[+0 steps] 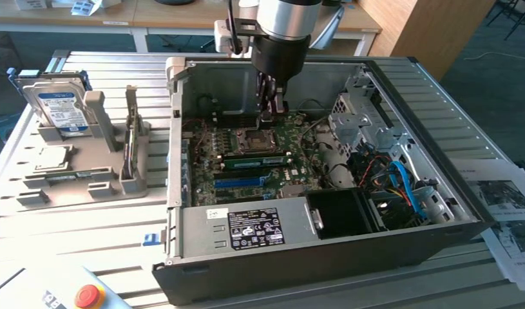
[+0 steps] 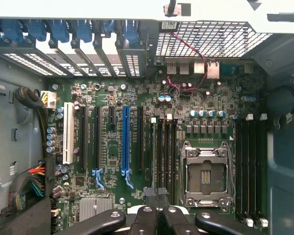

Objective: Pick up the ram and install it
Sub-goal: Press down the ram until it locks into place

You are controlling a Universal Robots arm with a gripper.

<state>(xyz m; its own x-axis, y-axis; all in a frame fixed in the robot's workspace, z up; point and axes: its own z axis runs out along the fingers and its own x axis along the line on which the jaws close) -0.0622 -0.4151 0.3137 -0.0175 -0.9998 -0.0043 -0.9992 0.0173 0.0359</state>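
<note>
End effector (image 1: 269,116) shut, over motherboard (image 1: 245,161) in PC case (image 1: 331,257)

the arm ends in a smooth silver-grey cylindrical wrist section above a black collar. below it the black tool (image 1: 272,106) narrows into slim dark fingers. up close, its black linkage arms carry round silver pivot screws around a white base.

A lab or electronics workshop, it seems: an open computer case (image 1: 331,193) sits on a slotted aluminium table (image 1: 90,219), a grey parts fixture (image 1: 82,161) beside the case, wooden desks (image 1: 159,16) behind it.
</note>
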